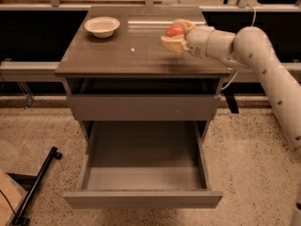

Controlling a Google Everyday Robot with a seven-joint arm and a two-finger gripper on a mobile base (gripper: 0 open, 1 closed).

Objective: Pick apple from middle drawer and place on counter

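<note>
The red apple point(175, 30) sits between the yellowish fingers of my gripper point(175, 34), which is opening. The gripper is just above the right half of the counter point(117, 55), reaching in from the right on the white arm point(244, 51). The middle drawer point(141, 173) is pulled wide open below, and its inside shows nothing in it. The upper drawer point(141, 107) above it is closed.
A white bowl point(101, 26) stands at the counter's back left. A tiny white speck point(132, 49) lies mid-counter. A black bar point(35, 187) lies on the speckled floor at the lower left. Dark shelving runs behind the cabinet.
</note>
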